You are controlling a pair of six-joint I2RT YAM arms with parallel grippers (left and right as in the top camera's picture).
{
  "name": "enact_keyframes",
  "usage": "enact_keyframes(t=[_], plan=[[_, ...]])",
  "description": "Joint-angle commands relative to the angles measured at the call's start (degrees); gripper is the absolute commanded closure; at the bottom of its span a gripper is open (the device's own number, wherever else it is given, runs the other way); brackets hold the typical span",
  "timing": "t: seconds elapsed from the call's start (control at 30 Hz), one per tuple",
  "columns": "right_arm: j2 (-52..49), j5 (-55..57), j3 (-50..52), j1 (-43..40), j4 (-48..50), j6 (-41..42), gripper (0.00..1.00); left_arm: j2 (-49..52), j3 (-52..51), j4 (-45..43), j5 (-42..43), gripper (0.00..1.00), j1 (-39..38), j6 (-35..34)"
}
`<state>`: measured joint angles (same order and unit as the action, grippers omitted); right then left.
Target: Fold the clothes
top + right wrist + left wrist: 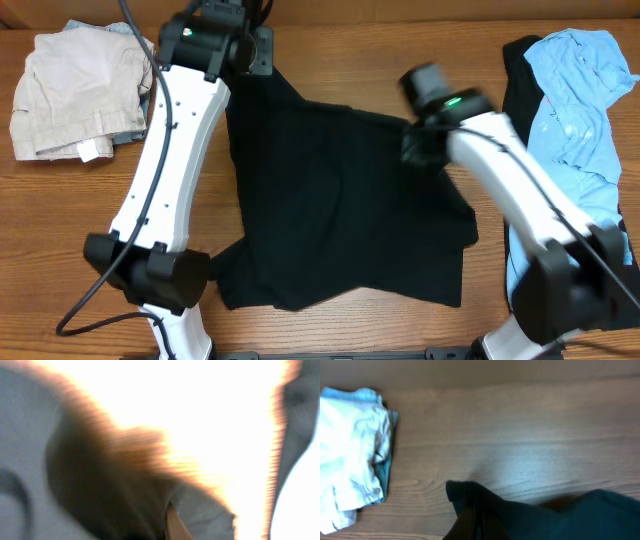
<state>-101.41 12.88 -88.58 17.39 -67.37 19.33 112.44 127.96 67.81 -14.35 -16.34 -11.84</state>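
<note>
Wood table [400, 40], black garment [340, 200] mid-table, both my grippers pinched tight on its lifted far edge, left gripper [255, 55] at the far-left corner, right gripper [418, 148] lower on the right, so the whole body lies toward my base.

Left tool [258, 50] and right tool [418, 148] are both closed, reaching forward.

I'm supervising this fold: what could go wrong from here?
1. The right gripper may have a poor hold on the black garment: its wrist view is too blurred to confirm.
2. The right arm lies close beside the blue shirt and might drag it.
3. The garment's bunched lower edge may fold unevenly.
</note>
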Motion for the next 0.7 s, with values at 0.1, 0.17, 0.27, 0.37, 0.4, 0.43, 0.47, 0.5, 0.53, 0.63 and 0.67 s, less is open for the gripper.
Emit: enact_keyframes(t=[0.1, 0.17, 0.27, 0.37, 0.4, 0.43, 0.47, 0.5, 0.53, 0.63, 0.67], plan=[[15.3, -6.1, -23.1, -11.0, -12.9, -7.2, 0.96, -12.2, 8.0, 1.1, -0.2, 0.96, 0.5, 0.0], [18.0, -6.6, -29.0, -13.2, -17.8, -7.9, 0.96, -16.2, 8.2, 1.5, -0.2, 0.96, 0.6, 0.0], [21.0, -6.6, -34.3, -14.3, -22.9, -7.9, 0.96, -22.1, 8.2, 2.1, -0.2, 0.96, 0.6, -0.1], [25.9, -6.6, -39.3, -14.3, -26.9, -7.8, 0.96, -28.6, 8.2, 3.4, -0.2, 0.96, 0.6, -2.1], [27.9, -6.6, -40.7, -14.3, -27.9, -7.8, 0.96, -30.8, 8.2, 3.7, -0.3, 0.96, 0.6, -2.4], [29.0, -6.6, -41.4, -14.3, -28.4, -7.8, 0.96, -32.9, 8.2, 3.9, -0.3, 0.96, 0.6, -2.4], [30.9, -6.6, -42.4, -14.3, -29.0, -7.8, 0.96, -34.7, 8.2, 4.0, -0.5, 0.96, 0.6, -2.4], [32.1, -6.6, -43.1, -14.3, -29.4, -7.8, 0.96, -36.4, 8.2, 4.2, -0.8, 0.96, 0.6, -2.4], [34.6, -6.6, -44.1, -14.3, -29.7, -7.8, 0.96, -38.9, 8.2, 4.2, -1.2, 0.96, 0.6, -2.3], [39.2, -6.5, -44.9, -14.3, -29.7, -7.8, 0.96, -43.6, 8.2, 4.1, -2.9, 0.96, 0.6, -2.3], [40.0, -6.6, -45.0, -14.3, -29.7, -7.8, 0.96, -44.6, 8.2, 4.1, -3.4, 0.96, 0.6, -2.3]])
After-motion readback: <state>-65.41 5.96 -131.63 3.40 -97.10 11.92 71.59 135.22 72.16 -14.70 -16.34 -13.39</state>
